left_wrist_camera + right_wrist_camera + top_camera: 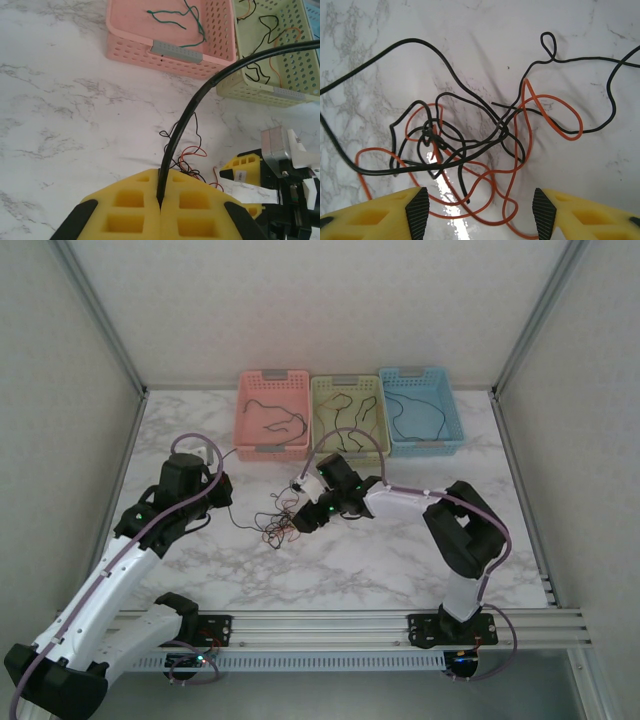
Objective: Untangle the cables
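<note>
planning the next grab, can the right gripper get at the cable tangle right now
Probably yes: the right gripper hangs open right above the tangle with nothing between them. The left gripper pinches one black cable.

cables (283,523): strands too small to separate from above | black cable (200,95): end hidden in left gripper (160,201), other off right edge | yellow basket (250,89): right side cut off
</note>
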`<state>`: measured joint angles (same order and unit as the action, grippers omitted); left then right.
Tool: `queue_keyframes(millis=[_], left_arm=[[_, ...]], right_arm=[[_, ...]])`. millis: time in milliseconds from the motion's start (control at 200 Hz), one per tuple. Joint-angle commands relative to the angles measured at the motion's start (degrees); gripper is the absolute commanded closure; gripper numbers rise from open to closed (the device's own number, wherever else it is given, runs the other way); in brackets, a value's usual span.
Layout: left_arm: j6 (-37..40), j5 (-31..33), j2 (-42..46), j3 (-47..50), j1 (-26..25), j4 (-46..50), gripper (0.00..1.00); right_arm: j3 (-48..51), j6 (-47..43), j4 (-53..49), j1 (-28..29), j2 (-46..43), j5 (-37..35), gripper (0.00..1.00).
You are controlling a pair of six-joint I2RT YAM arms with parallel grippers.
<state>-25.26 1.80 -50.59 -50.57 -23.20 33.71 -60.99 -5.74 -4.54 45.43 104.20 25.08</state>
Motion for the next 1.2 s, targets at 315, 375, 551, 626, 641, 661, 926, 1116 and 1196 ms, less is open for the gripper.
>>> queue_keyframes(millis=[315,375,551,626,641,661,926,1116,1196], left_arm=[[0.7,0.8,0.9,-1.0,-0.4,1.4,1.00],[0.6,0.8,0.8,-0.9,-0.4,1.3,1.00],[0.6,1.2,1.2,-1.2,-0.4,1.8,1.00],[0.6,1.3,1.8,-1.4,-0.4,2.2,1.00],[0.5,1.4,1.9,-1.5,-0.4,2.3,1.00],[0.6,1.4,2.1,-1.7,-0.4,2.6,1.00],[3.7,13.1,5.8,-9.9,-0.4,14.4,1.00],[10.3,27.7,10.1,-19.4,-0.4,23.2,1.00],[11.1,28.2,11.5,-21.0,-0.4,24.2,1.00]], right_arm=[[1.3,-2.0,2.4,0.8,1.1,-0.7,0.68],[2.2,-1.8,3.0,0.8,0.1,-1.3,0.76],[5.0,-1.1,3.2,0.8,-4.4,-3.3,1.00],[7.2,-0.3,3.7,0.8,-7.4,-5.3,1.00],[7.5,-0.1,3.6,0.8,-8.0,-5.8,1.00],[7.8,0.2,3.3,0.8,-8.7,-6.5,1.00],[15.1,9.7,0.6,-5.8,-24.7,-11.9,1.00],[17.5,17.9,-6.5,-20.6,-40.3,-12.9,1.00],[16.4,20.4,-9.9,-24.8,-45.3,-15.7,1.00]])
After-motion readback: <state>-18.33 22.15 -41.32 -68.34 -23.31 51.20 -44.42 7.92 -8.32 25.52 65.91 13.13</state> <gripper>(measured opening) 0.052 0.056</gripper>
